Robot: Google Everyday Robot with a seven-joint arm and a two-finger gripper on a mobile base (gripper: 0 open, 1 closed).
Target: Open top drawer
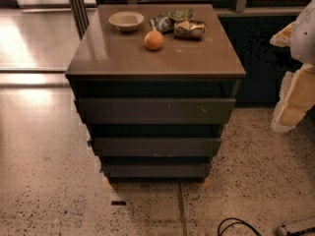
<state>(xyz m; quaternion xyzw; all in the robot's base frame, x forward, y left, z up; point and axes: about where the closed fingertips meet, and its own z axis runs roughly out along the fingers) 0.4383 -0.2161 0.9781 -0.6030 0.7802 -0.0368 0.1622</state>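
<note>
Three dark drawer fronts stack under a brown cabinet top on a speckled floor that shines with glare at the left. On the top sit a pale bowl, an orange, a crumpled wrapper and a dented can. The top drawer, the highest front, looks shut. At the right edge the pale arm hangs down, its gripper well apart from the drawer; it is open.
</note>
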